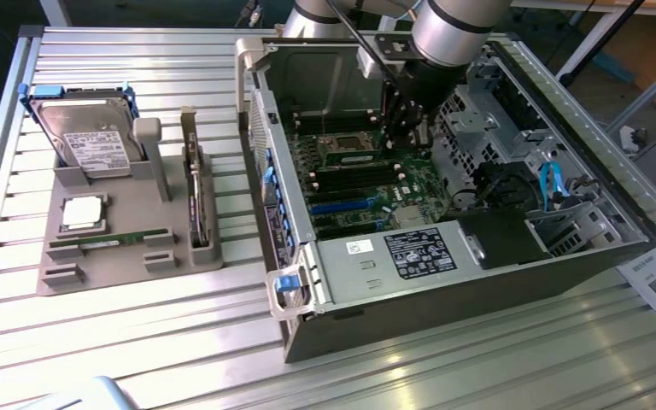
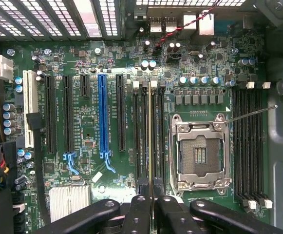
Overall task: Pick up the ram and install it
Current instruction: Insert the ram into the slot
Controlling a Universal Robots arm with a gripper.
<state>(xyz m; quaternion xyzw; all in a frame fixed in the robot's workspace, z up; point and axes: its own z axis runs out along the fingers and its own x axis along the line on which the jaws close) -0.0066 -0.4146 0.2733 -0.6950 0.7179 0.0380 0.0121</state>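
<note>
Jaws: gripper [image 2: 152,214] drawn nearly together, clamped on a thin olive-green edge. Judged to be the ram [image 2: 151,141], seen edge-on.
Ram posn: inside the PC case [image 1: 419,295], centre-right of the exterior view. It runs parallel w/ the DIMM slots [image 2: 142,141], just beside the empty CPU socket [image 2: 199,153]. Seated or hovering: cannot tell.
Tray: grey tray [image 1: 123,275] on the table [image 1: 134,350], exterior view's left. Holds a second green stick [image 1: 112,242], processor chip [image 1: 83,212], hard drive [image 1: 89,137] and expansion card [image 1: 197,205]. All well apart from the jaws.
Task status: pick-up judged done. Install in hand, not confirmed.
Risk 1: stick off-line w/ its slot, so it lands on a slot wall or between two slots. Neighbouring slots sit tight together, so little margin.
Risk 2: stick tilted end to end, so one end binds and the board flexes under push.
Risk 3: grip is on a thin edge, so the stick may rock or slip in the jaws under load.
Risk 4: socket contacts are exposed close by, and a sideways slip could reach them.
Edges: case walls all round. Drive cage [image 1: 477,128] and blue cable [image 1: 550,184] crowd the exterior view's right of the arm.
Open room: straight up out of the case. Sideways room is narrow.
</note>
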